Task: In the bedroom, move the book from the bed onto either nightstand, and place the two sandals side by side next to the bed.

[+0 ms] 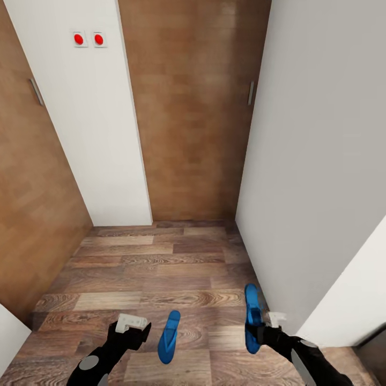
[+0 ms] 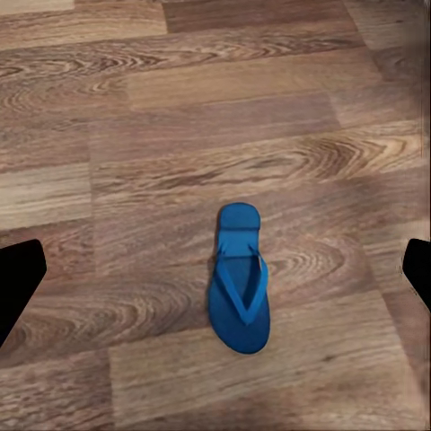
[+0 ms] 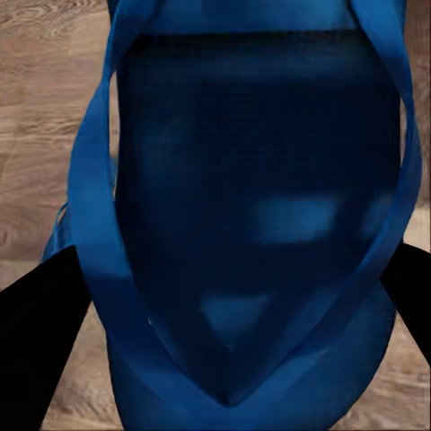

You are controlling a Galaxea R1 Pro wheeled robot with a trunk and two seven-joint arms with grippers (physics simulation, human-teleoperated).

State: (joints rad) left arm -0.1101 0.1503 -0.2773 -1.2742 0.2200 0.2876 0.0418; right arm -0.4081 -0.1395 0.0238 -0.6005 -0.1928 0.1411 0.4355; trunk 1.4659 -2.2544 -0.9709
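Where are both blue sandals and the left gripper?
Sandal on the floor [image 2: 239, 287], left wrist view, sole under the straps.
Sandal at the right gripper [image 1: 252, 313], head view, mid-sole.
Left gripper [image 1: 132, 321], head view, between its fingertips.

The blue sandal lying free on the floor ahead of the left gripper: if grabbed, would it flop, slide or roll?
The sandal looks thin and flat, so rolling seems unlikely. Its slim Y-strap suggests a light, probably bendy body. On the smooth wood-plank floor it may well slide if nudged.

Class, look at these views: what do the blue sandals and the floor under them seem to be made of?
Sandals: probably rubber or foam, matte; uniform blue, thin flat soles, thong straps. Floor: wood planks or wood-look laminate, satin; brown grain swirls, visible plank seams.
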